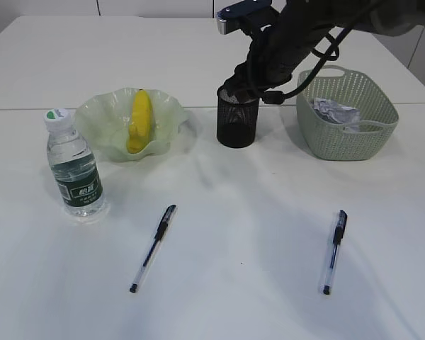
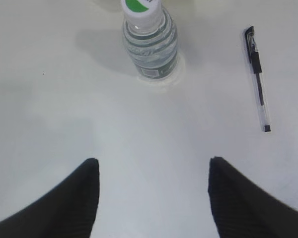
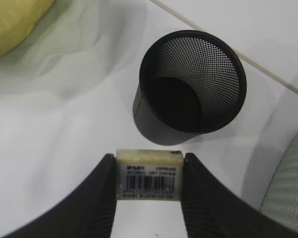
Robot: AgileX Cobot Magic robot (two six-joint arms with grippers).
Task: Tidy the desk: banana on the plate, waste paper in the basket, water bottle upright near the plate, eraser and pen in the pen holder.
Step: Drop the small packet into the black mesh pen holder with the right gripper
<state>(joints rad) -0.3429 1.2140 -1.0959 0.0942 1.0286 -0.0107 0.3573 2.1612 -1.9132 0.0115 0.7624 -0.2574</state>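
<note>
My right gripper [image 3: 149, 173] is shut on a white eraser [image 3: 149, 174] with a barcode label, held above the table just short of the black mesh pen holder [image 3: 191, 87]; in the exterior view the arm hides it above the holder [image 1: 237, 120]. The banana [image 1: 139, 119] lies on the green plate [image 1: 99, 113]. The water bottle [image 1: 74, 165] stands upright next to the plate. Crumpled paper [image 1: 334, 111] lies in the green basket [image 1: 354, 138]. Two pens [image 1: 153, 246] [image 1: 334, 250] lie on the table. My left gripper [image 2: 153, 178] is open and empty, high above the table.
A table seam runs behind the pen holder [image 3: 268, 74]. The basket's rim [image 3: 288, 193] shows at the right of the right wrist view. One pen [image 2: 257, 79] lies to the right of the bottle in the left wrist view.
</note>
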